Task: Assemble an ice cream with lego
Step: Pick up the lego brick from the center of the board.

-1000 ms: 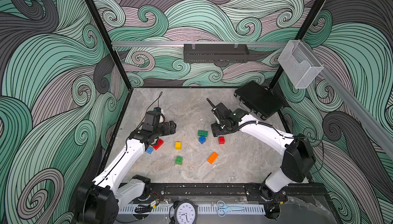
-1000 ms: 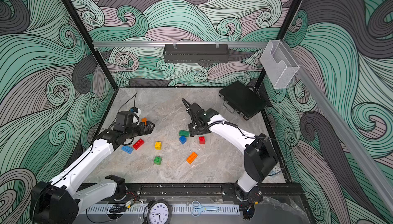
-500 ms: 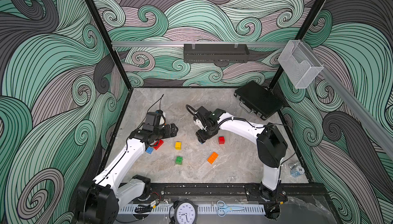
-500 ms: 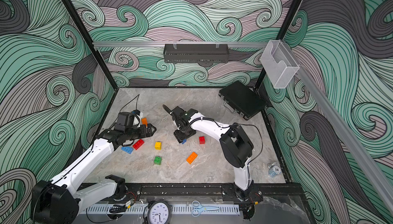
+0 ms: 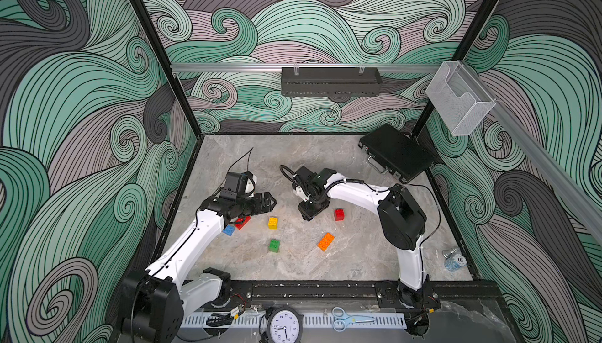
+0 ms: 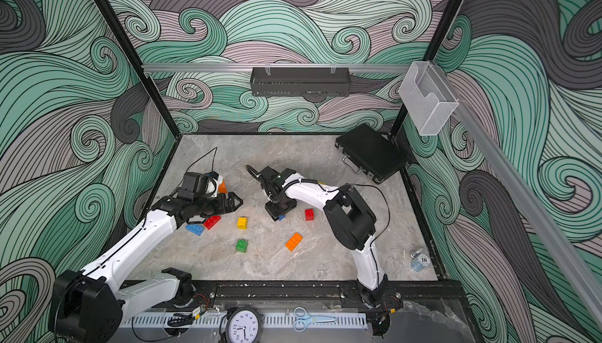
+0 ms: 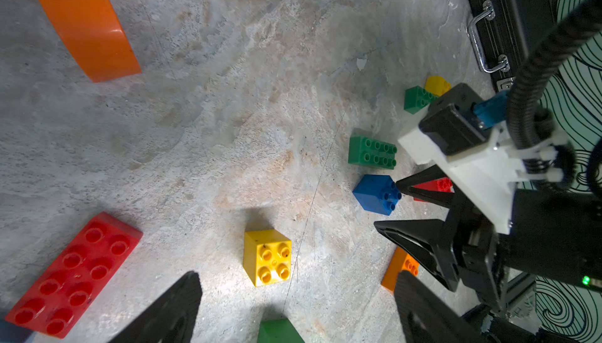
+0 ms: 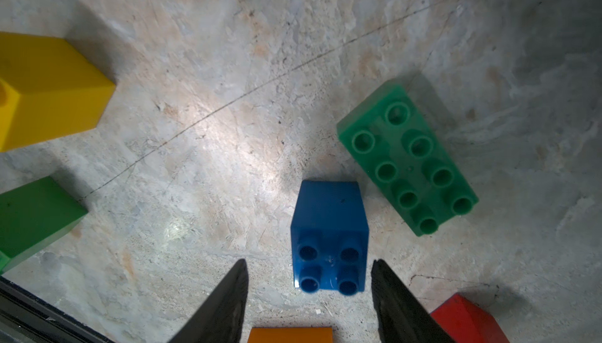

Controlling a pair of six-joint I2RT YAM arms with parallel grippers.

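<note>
Top view: grey marbled tabletop (image 5: 293, 155), wave-patterned walls (image 5: 325, 15)

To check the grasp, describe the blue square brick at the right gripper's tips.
The blue brick is a small square block of glossy plastic, four round studs two-by-two on top. It sits studs up on the marble table, stacked on nothing. A green oblong brick lies beside it, apart. The right gripper is open, fingers flanking its studded end: a clear gap on one side, almost none on the other, so contact there cannot be told.
</note>
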